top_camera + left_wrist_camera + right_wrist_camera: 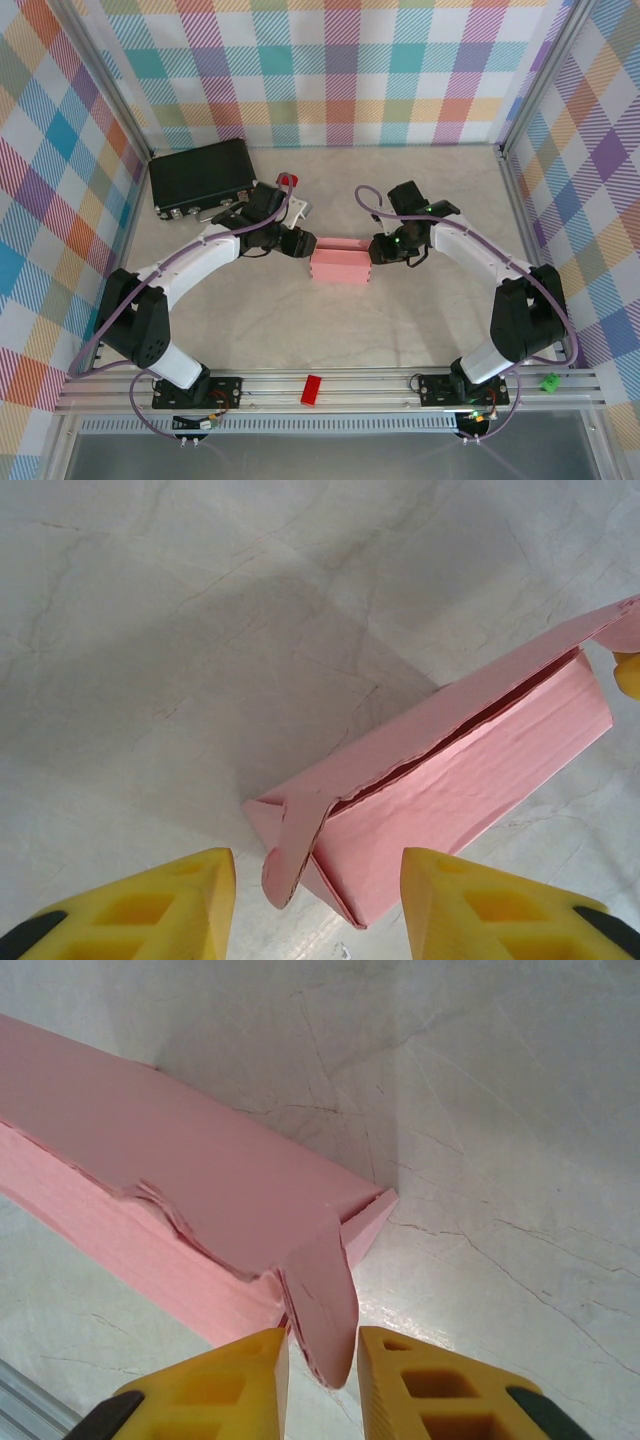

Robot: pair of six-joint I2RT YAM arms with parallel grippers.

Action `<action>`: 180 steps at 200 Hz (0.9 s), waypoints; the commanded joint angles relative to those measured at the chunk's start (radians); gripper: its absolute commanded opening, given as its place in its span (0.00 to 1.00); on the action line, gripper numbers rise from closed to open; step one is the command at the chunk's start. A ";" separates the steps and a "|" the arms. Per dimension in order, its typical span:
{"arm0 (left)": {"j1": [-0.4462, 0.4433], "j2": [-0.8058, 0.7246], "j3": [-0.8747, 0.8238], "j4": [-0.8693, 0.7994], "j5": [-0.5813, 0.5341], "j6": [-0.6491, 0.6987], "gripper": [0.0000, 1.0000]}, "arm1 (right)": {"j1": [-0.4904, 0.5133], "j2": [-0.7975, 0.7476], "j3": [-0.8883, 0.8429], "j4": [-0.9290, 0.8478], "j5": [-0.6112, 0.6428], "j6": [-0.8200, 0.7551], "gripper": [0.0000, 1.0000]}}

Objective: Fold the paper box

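Paper box (340, 262) is sitting mid-table (420, 320) as a shallow pale-pink rectangular box, long axis running left-right, between the two grippers. Left gripper (305, 243) is parking at the box's left end and right gripper (375, 250) at its right end. In the left wrist view the left gripper (317, 860) is standing released: yellow fingers (190, 900) are spread wide, flanking the near corner of the box (470, 760) without touching it. The lid seam is gaping slightly along the top edge, and the end tab is curling outward. In the right wrist view the right gripper (322, 1335) is holding its fingers (240, 1380) narrowly apart, with the box's (200, 1170) end tab hanging in the gap. Cannot tell whether they are pinching it or just flanking it. The card edges are looking ragged along the lid seam. Black case (200, 175) is lying at far left, well apart from the box. Red block (312, 389) is resting on the near aluminium rail (380, 385).
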 commanded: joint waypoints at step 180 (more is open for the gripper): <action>-0.012 0.054 0.067 -0.064 -0.001 0.056 0.22 | 0.004 -0.051 0.011 0.046 0.034 0.006 0.25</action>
